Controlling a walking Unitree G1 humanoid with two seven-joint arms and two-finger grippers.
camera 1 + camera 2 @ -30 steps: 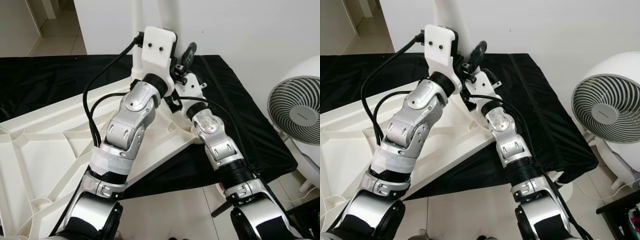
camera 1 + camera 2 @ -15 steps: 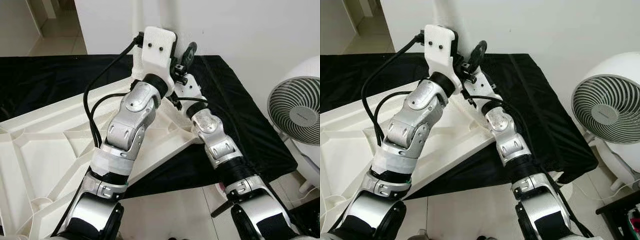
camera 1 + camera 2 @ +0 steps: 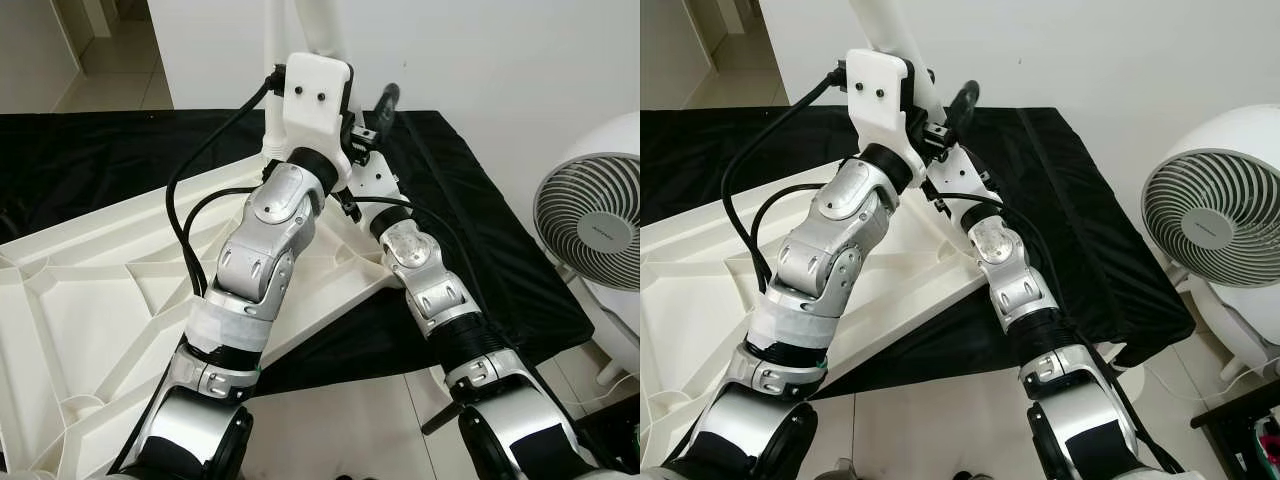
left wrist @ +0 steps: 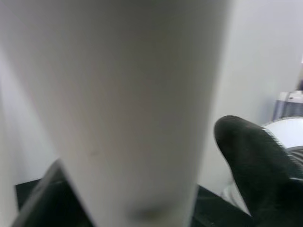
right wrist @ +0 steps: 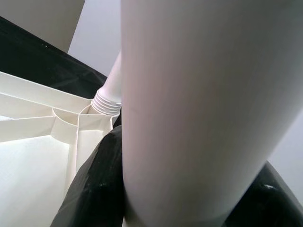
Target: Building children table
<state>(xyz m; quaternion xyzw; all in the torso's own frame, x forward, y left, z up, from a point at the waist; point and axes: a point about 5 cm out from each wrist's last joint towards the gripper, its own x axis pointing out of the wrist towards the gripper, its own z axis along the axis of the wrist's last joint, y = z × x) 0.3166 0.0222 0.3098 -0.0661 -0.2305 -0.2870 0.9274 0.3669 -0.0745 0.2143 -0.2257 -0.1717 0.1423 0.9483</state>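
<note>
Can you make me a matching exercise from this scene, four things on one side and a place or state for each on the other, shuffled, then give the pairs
Things:
1. table leg
2. upturned tabletop
3. fan
4. black cloth

Places or states:
A. spread on the work table under the white parts
B. standing on the robot's right, beside the wall
C. lying with its ribbed underside up
D. held between the black fingers of the right gripper

Pairs: 1-D, 2-C, 3-B, 4-A
</note>
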